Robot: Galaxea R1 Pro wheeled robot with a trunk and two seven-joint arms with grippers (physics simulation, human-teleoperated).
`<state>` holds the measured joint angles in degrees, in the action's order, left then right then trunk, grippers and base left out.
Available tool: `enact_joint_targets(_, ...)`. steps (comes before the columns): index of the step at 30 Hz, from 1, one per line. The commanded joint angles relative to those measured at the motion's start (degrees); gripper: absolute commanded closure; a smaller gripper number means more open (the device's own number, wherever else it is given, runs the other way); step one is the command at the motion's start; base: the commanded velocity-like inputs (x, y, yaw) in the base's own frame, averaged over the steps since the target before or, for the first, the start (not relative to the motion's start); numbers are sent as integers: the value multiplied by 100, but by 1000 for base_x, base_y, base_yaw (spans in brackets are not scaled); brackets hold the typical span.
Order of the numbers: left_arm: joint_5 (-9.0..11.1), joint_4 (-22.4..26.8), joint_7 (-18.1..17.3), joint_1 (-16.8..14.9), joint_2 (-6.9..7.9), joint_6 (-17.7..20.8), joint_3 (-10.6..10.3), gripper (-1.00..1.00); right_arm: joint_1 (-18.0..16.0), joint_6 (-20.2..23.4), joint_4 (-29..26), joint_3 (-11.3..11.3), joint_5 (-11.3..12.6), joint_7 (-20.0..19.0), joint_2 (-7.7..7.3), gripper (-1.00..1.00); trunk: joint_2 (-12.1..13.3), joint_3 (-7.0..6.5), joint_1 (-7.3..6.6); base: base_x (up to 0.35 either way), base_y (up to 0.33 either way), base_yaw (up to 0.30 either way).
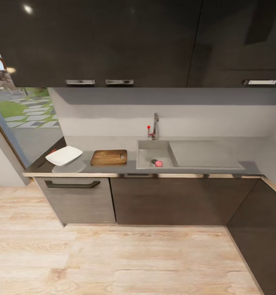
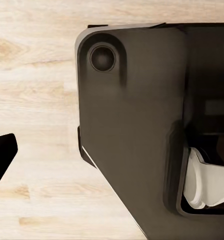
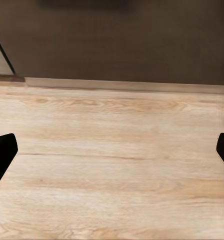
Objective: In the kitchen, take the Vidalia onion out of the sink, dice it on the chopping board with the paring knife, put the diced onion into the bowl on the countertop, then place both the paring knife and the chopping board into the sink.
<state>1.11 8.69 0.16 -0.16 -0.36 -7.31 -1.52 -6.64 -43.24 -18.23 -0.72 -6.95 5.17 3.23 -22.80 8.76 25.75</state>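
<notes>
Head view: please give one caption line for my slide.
Kitchen countertop with white bowl, chopping board and sink holding the onion.

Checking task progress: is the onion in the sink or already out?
In. The reddish onion lies in the sink basin beside the drain, and the chopping board is bare.

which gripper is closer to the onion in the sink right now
Right, probably. The right gripper faces the cabinet base over the floor; the onion sits right of centre in the head view. The left fingers point at the robot's own base.
</notes>
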Motion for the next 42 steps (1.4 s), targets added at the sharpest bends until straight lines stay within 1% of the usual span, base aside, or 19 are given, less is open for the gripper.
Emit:
enact_joint_targets(1, 12, 1, 2, -2, 1, -16, -15, -100, -4, -9, 4, -7, -61, 54, 3, -100, -12, 11, 3, 0, -308, 1)
enact_joint_targets(26, 12, 10, -4, -2, 1, -21, -15, -100, -4, -9, 13, -7, -61, 37, 3, -100, -12, 11, 3, 0, -307, 0)
enact_joint_targets(32, 12, 101, -3, -2, 3, -25, -9, -100, -4, -9, 13, -7, -61, 37, -1, -100, -12, 11, 3, 0, -102, 0)
enact_joint_targets(33, 10, 187, 2, -2, 5, -20, -8, -100, -4, -9, 13, -7, -61, 37, -1, -100, -12, 11, 3, 0, -21, 0)
enact_joint_targets(34, 5, 618, 13, -2, 14, 5, -7, -100, -4, -9, 13, -7, -61, 37, -4, -100, -12, 11, 3, 0, -7, 0)
enact_joint_targets(37, 4, 1082, 17, -2, 15, 66, -7, -100, -4, -9, 13, -7, -61, 37, -4, -100, -12, 11, 3, 0, -4, 0)
enact_joint_targets(38, 4, 1328, 18, -2, 11, 146, -7, -100, -4, -9, 13, -7, -61, 37, -5, -100, -12, 11, 3, 0, -2, 0)
enact_joint_targets(39, 3, 1459, 18, -2, 9, 206, -7, -100, -4, -9, 13, -7, -61, 37, -5, -100, -12, 11, 3, 0, -1, 0)
enact_joint_targets(41, 3, 2078, 19, -2, 0, 591, -7, -100, -4, -9, 10, -7, -61, 37, -6, -100, -12, 11, 3, 0, 0, 0)
enact_joint_targets(42, 3, 2258, 19, -2, -1, 724, -8, -100, -4, -9, 10, -7, -61, 37, -6, -100, -12, 11, 3, 0, 0, 0)
